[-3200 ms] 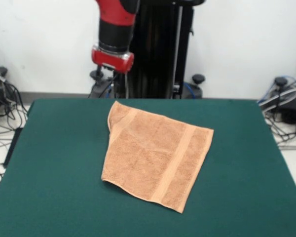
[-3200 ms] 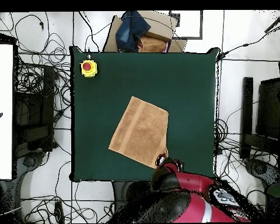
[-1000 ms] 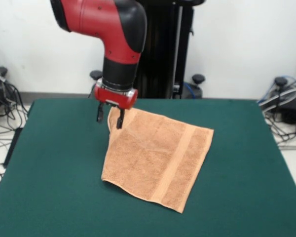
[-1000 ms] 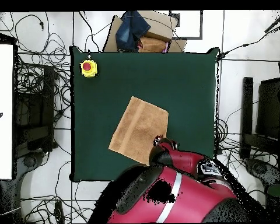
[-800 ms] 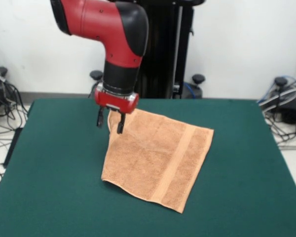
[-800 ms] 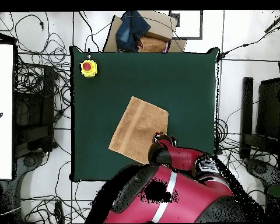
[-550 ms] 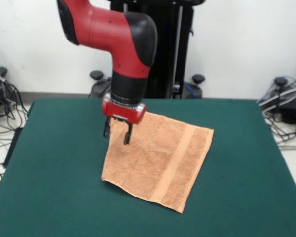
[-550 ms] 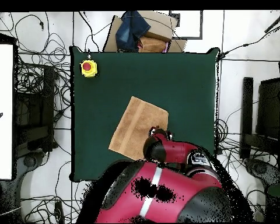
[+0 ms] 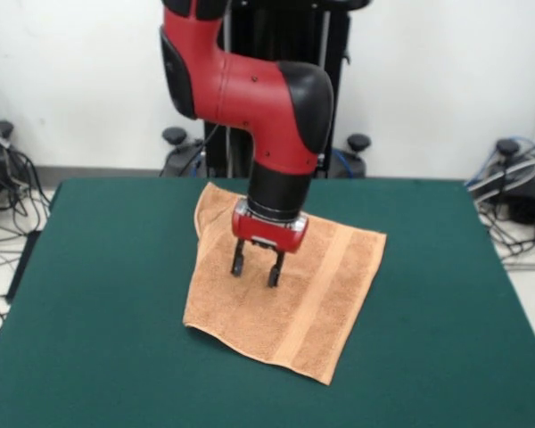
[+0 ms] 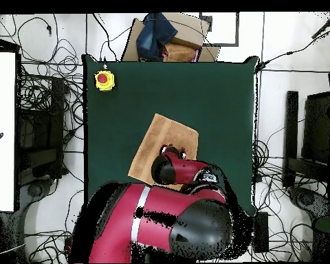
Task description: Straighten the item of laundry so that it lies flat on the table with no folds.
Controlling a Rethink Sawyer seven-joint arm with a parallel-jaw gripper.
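White wall behind, cables on the floor both sides, and a big dark green table (image 9: pixel 98 339) filling most of the front view. We saw the towel (image 9: pixel 316 308) lying roughly mid-table, turned at an angle to the table edges, w/ a woven stripe running along its right part. It wasn't fully flat: the far left corner looked doubled over, a fold line running down that left edge, and the near edge seemed to sit slightly lifted off the felt. The red and black arm (image 9: pixel 250 89) came down over the towel's middle. The gripper (image 9: pixel 255 268) pointed straight down, jaws spread apart w/ a clear gap and nothing held between them; fingertips (image 9: pixel 274 279) were at or just above the cloth, we couldn't tell which. In the overhead view the arm (image 10: pixel 161 227) covered the towel's (image 10: pixel 150 148) lower right part, but the gripper itself could be seen there. A yellow box w/ a red button (image 10: pixel 104 80) sat near one table corner, well apart from the towel.
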